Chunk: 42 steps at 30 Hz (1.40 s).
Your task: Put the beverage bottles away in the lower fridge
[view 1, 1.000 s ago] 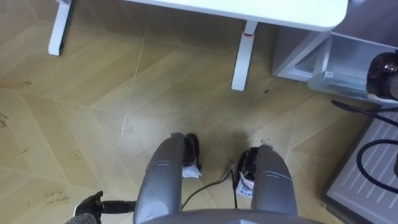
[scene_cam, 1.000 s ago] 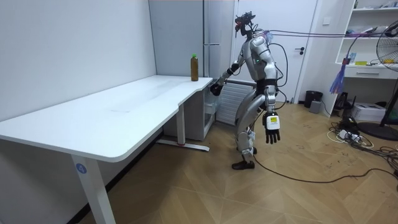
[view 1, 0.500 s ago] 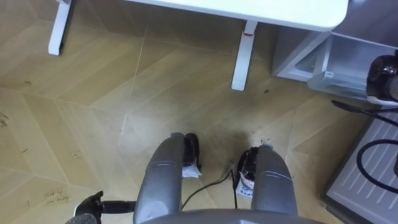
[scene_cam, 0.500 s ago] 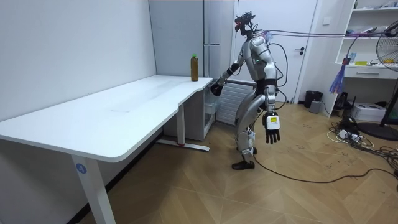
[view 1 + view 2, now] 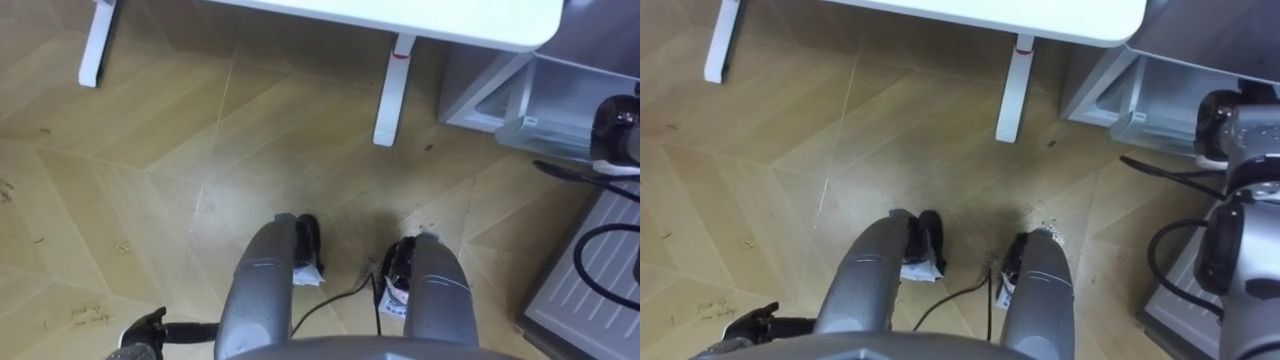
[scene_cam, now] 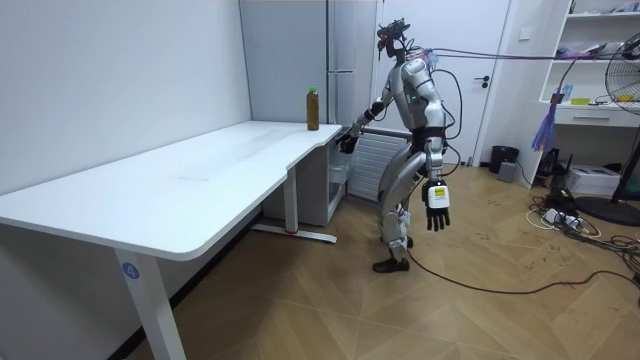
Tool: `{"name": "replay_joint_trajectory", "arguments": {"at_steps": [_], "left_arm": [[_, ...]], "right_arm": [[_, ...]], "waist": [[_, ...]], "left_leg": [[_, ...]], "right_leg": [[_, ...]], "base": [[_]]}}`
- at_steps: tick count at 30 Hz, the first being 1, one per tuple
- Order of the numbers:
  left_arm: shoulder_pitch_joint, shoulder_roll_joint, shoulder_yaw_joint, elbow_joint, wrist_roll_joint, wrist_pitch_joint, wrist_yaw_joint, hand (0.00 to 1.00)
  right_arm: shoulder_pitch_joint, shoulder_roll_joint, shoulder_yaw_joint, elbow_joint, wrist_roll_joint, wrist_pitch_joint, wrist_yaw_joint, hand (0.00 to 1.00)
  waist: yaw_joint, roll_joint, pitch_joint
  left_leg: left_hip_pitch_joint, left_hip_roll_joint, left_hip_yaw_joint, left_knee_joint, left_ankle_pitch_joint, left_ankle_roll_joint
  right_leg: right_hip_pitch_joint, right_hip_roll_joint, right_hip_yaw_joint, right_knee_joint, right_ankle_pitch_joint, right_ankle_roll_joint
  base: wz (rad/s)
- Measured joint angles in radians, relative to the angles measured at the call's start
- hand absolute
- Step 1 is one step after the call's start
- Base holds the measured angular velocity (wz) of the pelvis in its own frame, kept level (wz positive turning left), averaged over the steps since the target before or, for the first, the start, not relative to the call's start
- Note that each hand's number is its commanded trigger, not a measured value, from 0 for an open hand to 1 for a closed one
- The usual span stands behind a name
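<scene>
A brown bottle with a green cap [image 6: 313, 108] stands upright on the far end of the white table [image 6: 200, 180], close to the tall grey fridge [image 6: 345, 60]. I stand at the table's long side, near the fridge. My right hand [image 6: 346, 142] is raised at waist height beside the table's corner, in front of the fridge's lower part. In the left eye view the right hand [image 5: 620, 128] shows at the right edge by a pale grey door shelf [image 5: 545, 135]; its fingers are hidden. My left hand [image 6: 436, 207] hangs open at my side, holding nothing.
A white table leg [image 5: 390, 95] and foot [image 5: 95, 45] stand on the wooden floor ahead of me. A white ribbed panel [image 5: 590, 290] lies low at my right. A fan, shelves, a bin and floor cables [image 6: 560, 215] are behind me.
</scene>
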Motion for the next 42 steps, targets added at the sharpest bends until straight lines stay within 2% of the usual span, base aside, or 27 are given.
{"name": "replay_joint_trajectory", "arguments": {"at_steps": [5, 13, 14, 28, 35, 42], "left_arm": [[0.000, 0.000, 0.000, -0.001, 0.000, -0.012, 0.000, 0.00], [0.000, 0.000, 0.000, -0.001, -0.002, -0.013, 0.001, 0.00], [0.000, 0.000, 0.000, -0.001, -0.002, -0.013, 0.001, 0.00], [0.008, 0.002, 0.002, 0.002, 0.001, -0.012, -0.001, 0.00], [0.010, 0.002, 0.001, 0.001, 0.004, -0.011, -0.001, 0.00], [0.010, 0.002, 0.001, 0.001, 0.004, -0.010, -0.001, 0.00]], "right_arm": [[0.017, 0.002, 0.002, -0.001, 0.033, -0.003, 0.048, 0.00], [0.029, 0.003, 0.003, -0.001, 0.072, -0.003, 0.097, 0.00], [0.030, 0.003, 0.003, -0.001, 0.074, -0.003, 0.098, 1.00], [0.043, 0.003, 0.014, -0.001, 0.014, -0.003, 0.142, 1.00], [0.043, 0.003, 0.015, -0.001, -0.053, -0.003, 0.124, 1.00], [0.043, 0.003, 0.022, -0.002, -0.057, -0.003, 0.095, 1.00]], "waist": [[0.003, 0.001, 0.0000], [0.004, 0.003, -0.0002], [0.004, 0.003, -0.0002], [0.009, 0.003, 0.0001], [0.008, 0.002, 0.0003], [0.007, 0.002, 0.0003]], "left_leg": [[0.010, 0.000, 0.000, 0.001, 0.000, 0.000], [0.011, 0.000, 0.001, -0.001, 0.000, 0.000], [0.011, 0.000, 0.001, 0.000, 0.000, 0.000], [0.015, 0.003, 0.001, -0.002, 0.000, 0.000], [0.012, 0.003, 0.001, 0.000, 0.000, 0.000], [0.011, 0.002, 0.001, 0.000, 0.000, 0.000]], "right_leg": [[0.009, 0.000, 0.000, 0.000, 0.000, 0.000], [0.010, 0.000, 0.000, -0.001, 0.000, -0.001], [0.011, 0.000, 0.000, -0.001, 0.000, -0.001], [0.013, 0.003, 0.001, -0.001, 0.000, -0.001], [0.011, 0.002, 0.000, 0.000, 0.000, -0.001], [0.011, 0.002, 0.000, 0.000, 0.000, -0.001]], "base": [[0.00], [0.00], [0.00], [0.00], [0.00], [0.00]]}}
